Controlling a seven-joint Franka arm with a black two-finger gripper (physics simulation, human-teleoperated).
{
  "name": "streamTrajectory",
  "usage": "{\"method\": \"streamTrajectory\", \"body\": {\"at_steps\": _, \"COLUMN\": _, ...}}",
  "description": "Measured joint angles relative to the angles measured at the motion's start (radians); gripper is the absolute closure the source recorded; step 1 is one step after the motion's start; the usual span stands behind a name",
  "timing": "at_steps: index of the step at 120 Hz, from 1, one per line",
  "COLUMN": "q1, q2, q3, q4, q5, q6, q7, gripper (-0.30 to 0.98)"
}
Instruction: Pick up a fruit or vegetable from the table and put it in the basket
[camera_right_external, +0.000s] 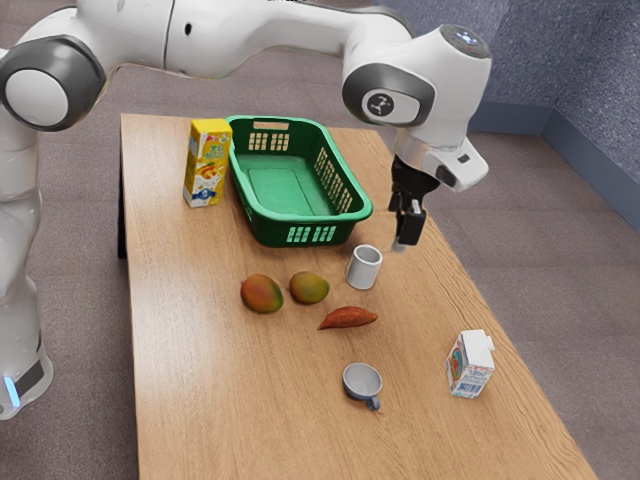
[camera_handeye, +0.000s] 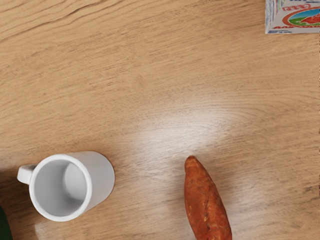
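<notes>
Fingers (camera_right_external: 409, 226) of black hang high over the brown wooden table (camera_right_external: 200, 380), near the white mug with a small handle (camera_right_external: 365, 268). From so far off, I cannot tell if they are apart or together. The long, rough, orange-brown sweet potato (camera_right_external: 349, 318) looks like the best thing to pick. It lies on the table near the mug, on the side away from the big green plastic basket with holes (camera_right_external: 275, 230), so it is lower down than the fingers and not held.

To do this well, first go over the fat middle of the sweet potato, past the mug. Turn so that one finger can go down each long side, not at the thin tips. Have them wide apart, then go straight down, slowly, and stop before they bump the table. Squeeze softly and see that it does not roll. Its skinny ends could tip if the grab is not in the middle. Then go straight up, well above the mug, before heading for the basket.
</notes>
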Motion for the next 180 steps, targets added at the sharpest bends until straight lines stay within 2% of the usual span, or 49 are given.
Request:
{"method": "streamTrajectory", "body": {"at_steps": 18, "q1": 0.01, "q2": -0.022, "q3": -0.001, "q4": -0.082, "q5": -0.066, "q6": 0.071, "q7": -0.011, "gripper": 0.0}}
{"method": "streamTrajectory", "body": {"at_steps": 63, "q1": 0.026, "q2": -0.155, "q3": -0.01, "q4": -0.39, "q5": -0.178, "q6": 0.23, "q7": -0.058, "gripper": 0.0}}
{"method": "streamTrajectory", "body": {"at_steps": 99, "q1": 0.04, "q2": -0.154, "q3": -0.013, "q4": -0.478, "q5": -0.248, "q6": 0.325, "q7": -0.095, "gripper": 0.0}}
{"method": "streamTrajectory", "body": {"at_steps": 180, "q1": 0.062, "q2": -0.082, "q3": -0.013, "q4": -0.514, "q5": -0.275, "q6": 0.43, "q7": -0.165, "gripper": 0.0}}
